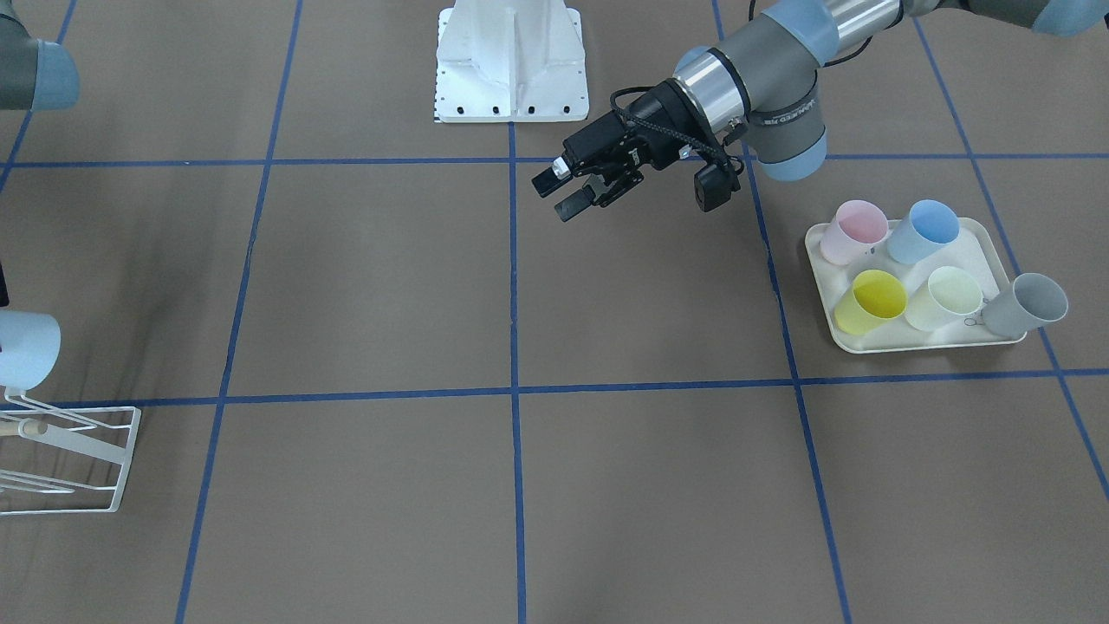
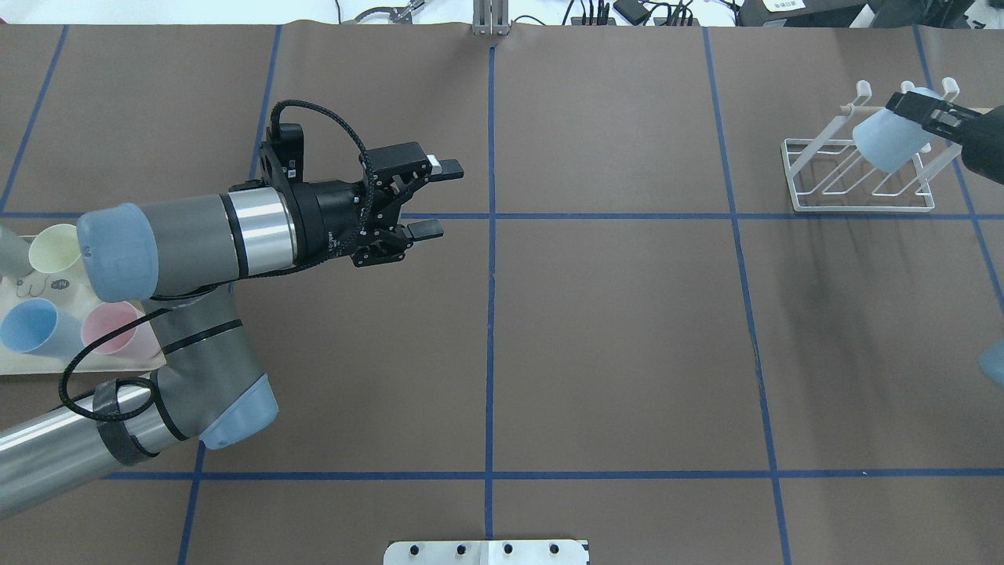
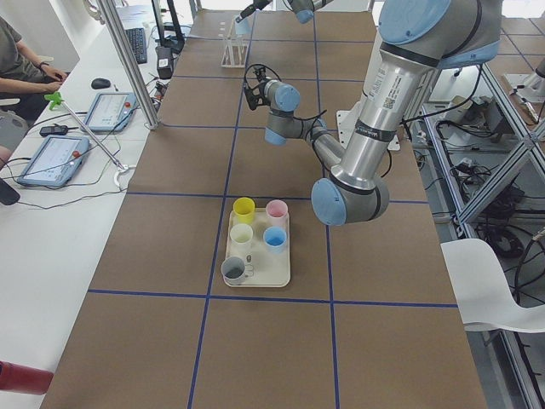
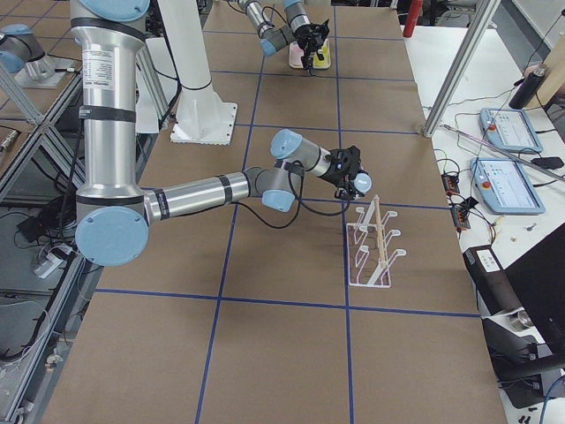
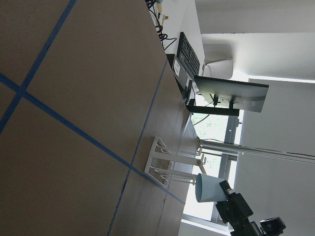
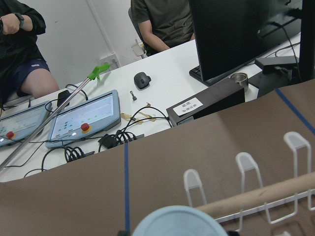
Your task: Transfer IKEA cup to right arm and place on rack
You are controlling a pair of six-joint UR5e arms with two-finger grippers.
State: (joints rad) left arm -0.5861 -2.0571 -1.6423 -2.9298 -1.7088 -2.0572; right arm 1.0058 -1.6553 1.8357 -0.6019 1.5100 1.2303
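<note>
A: What is found at the left of the overhead view?

B: A tray [image 1: 918, 346] with five spare cups [image 1: 879, 299] is set at the left end of the table [image 2: 627, 353], within the left arm's reach. The left end effector [image 2: 441, 198] is held over the middle squares, its fingers apart with nothing between them. The hand-over is therefore judged done.

A: And at the right?

B: The pale blue cup [image 2: 890, 141] is clamped by the right end effector [image 2: 922, 112]. It is held tilted just above the rack [image 2: 859, 188], close to the wooden peg [image 6: 256, 199]. The tilt is probably given so that the cup can be hung at the rods' own slant. Whether cup and rack touch cannot be told, so release is judged not yet due.
</note>
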